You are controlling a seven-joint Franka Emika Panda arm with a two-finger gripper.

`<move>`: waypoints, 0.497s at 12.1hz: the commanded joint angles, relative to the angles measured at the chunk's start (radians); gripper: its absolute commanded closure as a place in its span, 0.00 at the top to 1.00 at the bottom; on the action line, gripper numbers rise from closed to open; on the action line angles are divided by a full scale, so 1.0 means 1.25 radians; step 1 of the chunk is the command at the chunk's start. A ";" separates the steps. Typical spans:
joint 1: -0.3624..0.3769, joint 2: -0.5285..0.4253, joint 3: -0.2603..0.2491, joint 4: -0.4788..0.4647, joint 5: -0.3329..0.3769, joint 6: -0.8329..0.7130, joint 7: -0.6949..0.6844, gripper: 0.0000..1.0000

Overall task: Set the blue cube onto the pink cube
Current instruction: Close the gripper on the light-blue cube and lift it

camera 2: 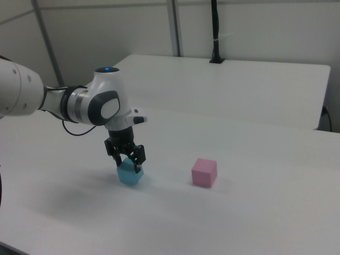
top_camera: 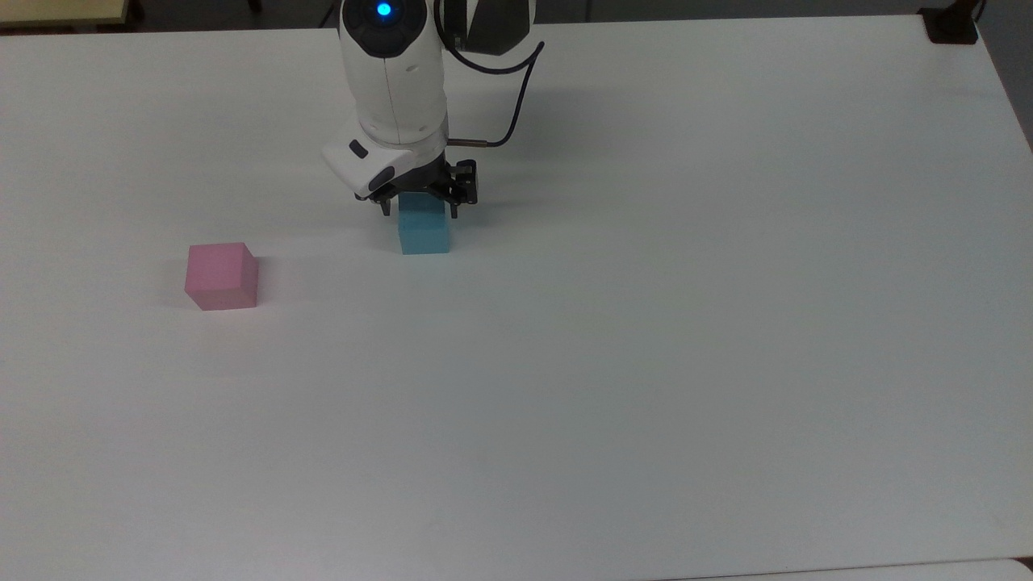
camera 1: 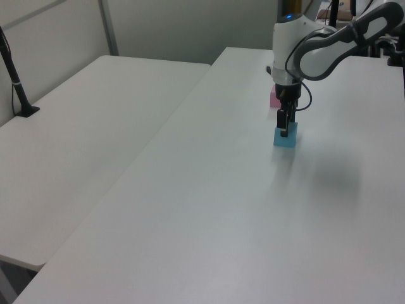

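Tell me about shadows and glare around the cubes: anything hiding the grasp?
Top view: soft shadows lie right of the pink cube and behind the gripper; no glare on the blue cube. Left view: the arm hides most of the pink cube. Right view: even light, with one finger dark against the blue cube.

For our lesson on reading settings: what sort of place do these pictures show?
Probably a robotics lab: a white robot arm works at a bare white table holding a blue cube and a pink cube.

The top view looked steeply down on the plain white table [top_camera: 646,363] from its front edge. The left and right views watched obliquely from opposite sides, sharing that table.
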 commanded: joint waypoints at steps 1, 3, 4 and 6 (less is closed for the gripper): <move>0.009 0.006 -0.002 0.009 -0.019 0.021 0.048 0.52; 0.001 -0.001 -0.002 0.025 -0.018 0.011 0.061 0.44; -0.004 -0.006 -0.002 0.035 -0.018 0.002 0.058 0.44; -0.037 -0.024 -0.002 0.108 -0.016 -0.107 0.026 0.44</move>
